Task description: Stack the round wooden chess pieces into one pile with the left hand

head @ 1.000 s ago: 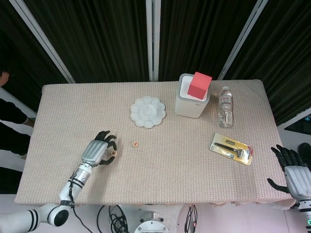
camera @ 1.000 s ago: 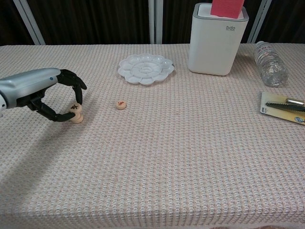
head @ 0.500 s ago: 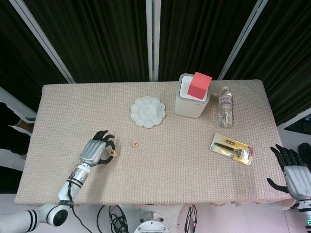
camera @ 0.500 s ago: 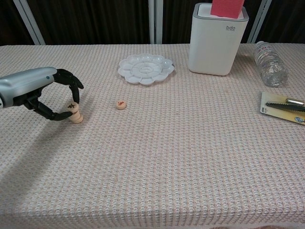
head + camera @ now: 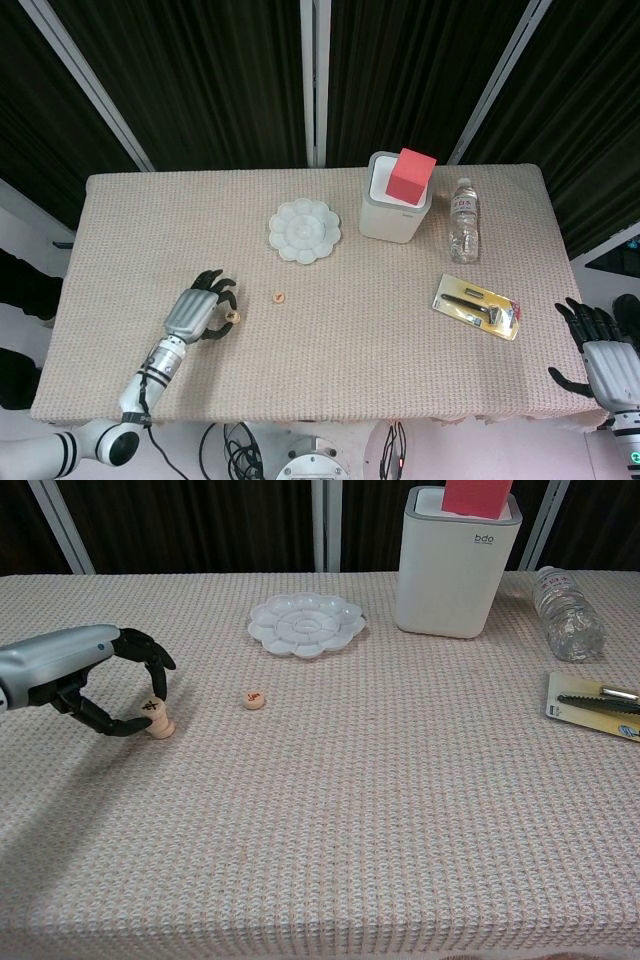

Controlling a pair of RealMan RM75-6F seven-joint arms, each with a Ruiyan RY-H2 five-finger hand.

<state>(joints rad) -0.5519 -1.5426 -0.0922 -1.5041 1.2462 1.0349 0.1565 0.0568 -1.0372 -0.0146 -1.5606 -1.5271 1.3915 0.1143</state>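
My left hand [image 5: 88,670] [image 5: 194,313] is at the table's front left. It pinches a round wooden chess piece [image 5: 153,709] with a dark mark, tilted, between thumb and a finger. That piece rests on top of another round piece [image 5: 161,727]; in the head view they show as one pale spot, the stacked pieces [image 5: 232,317]. Another round piece [image 5: 255,698] [image 5: 280,296] with a red mark lies flat on the cloth to the right of the hand. My right hand [image 5: 602,350] hangs off the table's front right corner with its fingers spread, holding nothing.
A white flower-shaped palette [image 5: 306,623] lies at the back centre. A white bin [image 5: 457,565] holding a red block stands beside a lying water bottle [image 5: 565,613]. A yellow card with a tool [image 5: 598,704] lies at the right edge.
The left hand has shifted slightly to the left with the pinched piece, which now sits a little lower on the piece under it. The right hand is still.
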